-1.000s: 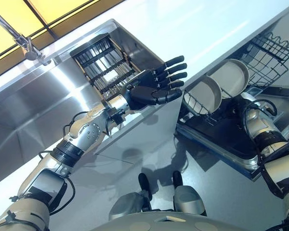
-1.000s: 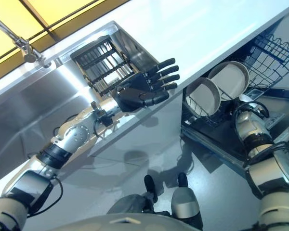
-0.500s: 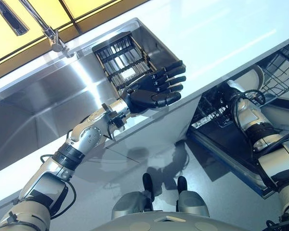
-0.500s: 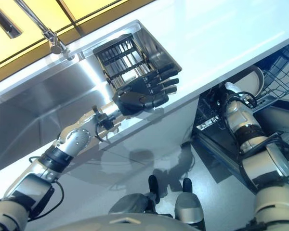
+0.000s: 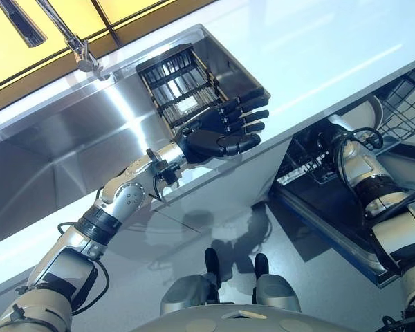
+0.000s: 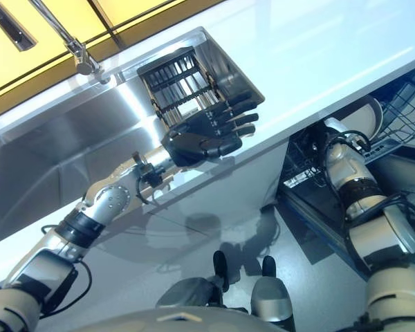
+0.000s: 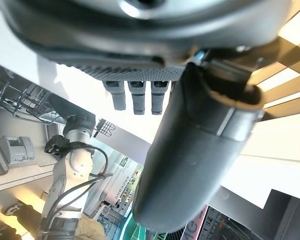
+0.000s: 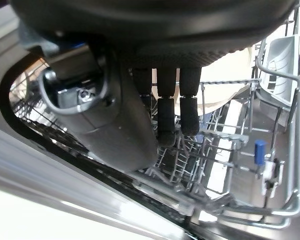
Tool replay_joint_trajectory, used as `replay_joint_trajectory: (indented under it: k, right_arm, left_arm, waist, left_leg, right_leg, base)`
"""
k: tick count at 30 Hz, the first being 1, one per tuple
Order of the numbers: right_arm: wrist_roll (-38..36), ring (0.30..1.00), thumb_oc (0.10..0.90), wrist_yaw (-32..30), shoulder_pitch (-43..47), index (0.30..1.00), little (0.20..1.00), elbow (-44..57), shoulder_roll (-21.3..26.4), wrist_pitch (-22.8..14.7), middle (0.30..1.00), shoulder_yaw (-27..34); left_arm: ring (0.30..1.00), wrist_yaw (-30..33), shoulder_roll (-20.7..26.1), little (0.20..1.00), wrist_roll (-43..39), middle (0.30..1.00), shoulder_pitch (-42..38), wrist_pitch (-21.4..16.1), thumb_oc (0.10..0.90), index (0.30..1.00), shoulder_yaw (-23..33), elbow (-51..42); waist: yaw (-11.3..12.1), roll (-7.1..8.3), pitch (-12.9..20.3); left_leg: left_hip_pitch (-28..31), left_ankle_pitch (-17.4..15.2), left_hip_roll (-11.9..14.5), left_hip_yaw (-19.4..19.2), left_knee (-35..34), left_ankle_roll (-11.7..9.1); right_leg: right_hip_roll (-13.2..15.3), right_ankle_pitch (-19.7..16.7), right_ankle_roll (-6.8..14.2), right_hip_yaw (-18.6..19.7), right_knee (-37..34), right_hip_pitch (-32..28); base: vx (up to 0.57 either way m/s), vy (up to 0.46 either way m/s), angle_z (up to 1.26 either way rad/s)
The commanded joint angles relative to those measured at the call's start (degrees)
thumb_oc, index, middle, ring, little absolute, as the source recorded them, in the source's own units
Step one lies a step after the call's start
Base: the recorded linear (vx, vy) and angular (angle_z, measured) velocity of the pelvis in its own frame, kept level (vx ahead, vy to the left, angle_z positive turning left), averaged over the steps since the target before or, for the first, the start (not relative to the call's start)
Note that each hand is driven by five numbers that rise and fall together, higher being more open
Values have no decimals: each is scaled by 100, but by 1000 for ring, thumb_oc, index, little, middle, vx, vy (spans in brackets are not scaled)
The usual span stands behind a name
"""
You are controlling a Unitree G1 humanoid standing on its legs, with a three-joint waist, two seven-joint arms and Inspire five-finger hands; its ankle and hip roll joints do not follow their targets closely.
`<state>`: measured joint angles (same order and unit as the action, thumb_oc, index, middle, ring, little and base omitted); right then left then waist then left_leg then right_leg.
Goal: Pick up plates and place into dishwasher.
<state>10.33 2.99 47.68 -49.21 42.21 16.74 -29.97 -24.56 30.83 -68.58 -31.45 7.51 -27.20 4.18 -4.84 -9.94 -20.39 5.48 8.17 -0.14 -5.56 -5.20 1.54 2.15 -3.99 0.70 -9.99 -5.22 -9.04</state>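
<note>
Though partly hidden behind the right forearm, can be made out as a pale plate [image 5: 365,109], standing on edge in the dishwasher rack [image 8: 210,150] under the white counter [image 5: 318,41]. Looks glazed and rigid: probably fairly heavy, slick under hard fingertips, and apt to chip or crack if knocked against the wire tines or another dish. Best taken by the rim, thumb on one face and fingers on the other, gripped firmly enough to stop any sliding, then lowered edge-first between tines rather than dropped. Right hand [image 8: 190,40] set inside the dishwasher, fingers [image 8: 189,117] stretched nearly straight above the tines, thumb alongside, nothing clasped; plate just beyond the fingertips, contact unclear. Left hand [image 5: 218,131] raised over the counter's front edge beside the sink [image 5: 48,159], palm spread, fingers extended, carrying nothing. Dark slatted drainer [image 5: 183,79] sitting in the sink's corner just behind that hand; no plate stands in it. Judging by this, two plates racked, with any further pick calling for a careful pinch on a rim.
</note>
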Motion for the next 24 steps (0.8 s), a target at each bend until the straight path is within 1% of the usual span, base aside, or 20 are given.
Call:
replay_joint_trajectory:
  k: [1, 3, 7, 10, 11, 13, 17, 19, 22, 23, 24]
  right_arm:
    - [285, 300, 100, -82, 233, 300, 200, 180, 270, -398, 300, -75]
    - [436, 300, 100, -35, 50, 300, 200, 261, 400, -446, 300, -16]
    - [702, 300, 100, 50, -439, 300, 200, 650, 678, -367, 300, 129]
    - [954, 300, 100, -29, -1085, 300, 200, 1099, 984, -328, 300, 472]
    - [970, 300, 100, -30, -1122, 300, 200, 1125, 995, -323, 300, 499]
    - [1068, 300, 100, -161, -1524, 300, 200, 1461, 1239, -379, 300, 871]
    - [1147, 300, 100, -511, -2184, 300, 200, 2024, 1448, -494, 300, 1625]
    - [1144, 300, 100, -780, -2524, 300, 200, 2267, 1514, -594, 300, 2013]
    - [1128, 300, 100, -979, -2809, 300, 200, 2475, 1518, -605, 300, 2324]
    - [1128, 300, 100, -979, -2809, 300, 200, 2475, 1518, -605, 300, 2324]
    - [1048, 300, 100, -1311, -3123, 300, 200, 2651, 1480, -653, 300, 2692]
  left_arm:
    - [900, -256, 34, 900, -325, 900, -81, -380, 800, 900, 291, -249]
    - [900, -244, 88, 900, -320, 900, -28, -374, 800, 900, 348, -349]
    - [900, -153, 235, 900, -386, 900, 67, -374, 800, 900, 470, -560]
    - [900, -51, 355, 900, -380, 900, 198, -383, 800, 900, 617, -787]
    - [900, -45, 358, 900, -380, 900, 202, -382, 800, 900, 615, -797]
    - [900, 0, 398, 900, -326, 900, 299, -388, 800, 900, 741, -887]
    - [900, 37, 456, 900, -263, 900, 474, -388, 800, 900, 914, -1015]
    - [900, 30, 475, 900, -242, 900, 555, -392, 800, 900, 1001, -1048]
    - [900, 48, 483, 900, -205, 900, 625, -394, 800, 900, 1072, -1093]
    - [900, 48, 483, 900, -205, 900, 625, -394, 800, 900, 1072, -1093]
    - [900, 74, 484, 900, -180, 900, 684, -386, 800, 900, 1157, -1127]
  waist:
    - [104, 332, 255]
    - [58, 343, 223]
    - [-54, 380, 165]
    - [-199, 436, 98]
    - [-197, 439, 98]
    - [-308, 486, 36]
    - [-449, 541, -18]
    - [-504, 560, -33]
    - [-546, 572, -38]
    - [-546, 572, -38]
    - [-584, 587, -23]
  left_leg:
    - [282, -756, -172, -100, 95, -50]
    - [288, -761, -159, -136, 94, -51]
    - [301, -772, -141, -222, 88, -47]
    - [321, -786, -106, -325, 78, -54]
    - [323, -787, -104, -328, 78, -54]
    - [333, -798, -86, -384, 71, -52]
    - [334, -813, -66, -454, 61, -54]
    - [331, -818, -59, -483, 51, -55]
    - [323, -819, -54, -509, 41, -52]
    - [323, -819, -54, -509, 41, -52]
    - [300, -819, -49, -537, 31, -53]
  right_leg:
    - [-173, 487, 165, 285, 779, 430]
    - [-174, 487, 178, 310, 793, 448]
    - [-179, 479, 203, 358, 806, 479]
    - [-191, 474, 233, 427, 826, 513]
    - [-192, 473, 234, 430, 827, 513]
    - [-205, 468, 251, 478, 830, 534]
    - [-225, 468, 280, 540, 833, 563]
    - [-235, 465, 295, 569, 827, 579]
    - [-241, 461, 306, 581, 815, 596]
    - [-241, 461, 306, 581, 815, 596]
    - [-251, 450, 327, 591, 781, 614]
  base:
    - [0, 0, 0]
    - [-24, 14, -4]
    - [-25, 21, -7]
    - [-24, 22, -13]
    - [-16, 5, -7]
    - [-27, 11, -4]
    - [-19, 6, -10]
    - [-22, 6, -8]
    - [-17, 1, -6]
    - [-40, -8, -7]
    - [-34, -8, -6]
